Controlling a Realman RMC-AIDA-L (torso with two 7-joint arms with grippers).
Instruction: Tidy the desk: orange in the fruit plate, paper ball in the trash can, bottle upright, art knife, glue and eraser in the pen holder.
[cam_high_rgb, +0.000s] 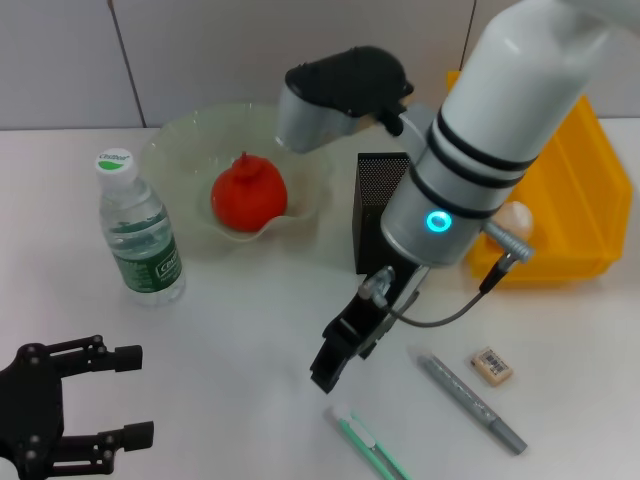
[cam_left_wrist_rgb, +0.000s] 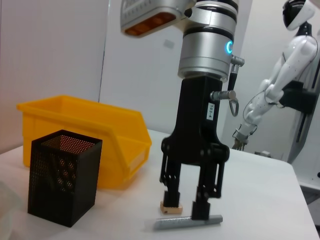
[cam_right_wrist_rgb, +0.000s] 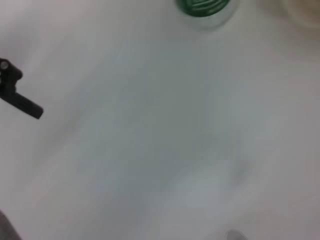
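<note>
L gripper (cam_high_rgb: 125, 395) low at table's (cam_high_rgb: 250, 330) near-left corner, fingers apart, empty. Bottle (cam_high_rgb: 138, 228) upright w/ white cap, green label. Orange (cam_high_rgb: 249, 195), red-orange, sits in clear fruit plate (cam_high_rgb: 180, 135). R gripper (cam_high_rgb: 330, 372) hangs just above table, fingers apart, empty. Green-white art knife (cam_high_rgb: 370, 440) lies near it. Black mesh pen holder (cam_high_rgb: 378, 205) behind. Grey glue (cam_high_rgb: 472, 402) stick and tan eraser (cam_high_rgb: 491, 365) lie on table at right.

1. We held our right claw (cam_high_rgb: 335, 362) low over the table (cam_high_rgb: 250, 330), pointing down, its fingers parted and gripping nothing.
2. Our left claw (cam_high_rgb: 120, 395) hovered at the near-left edge, fingers spread.
</note>
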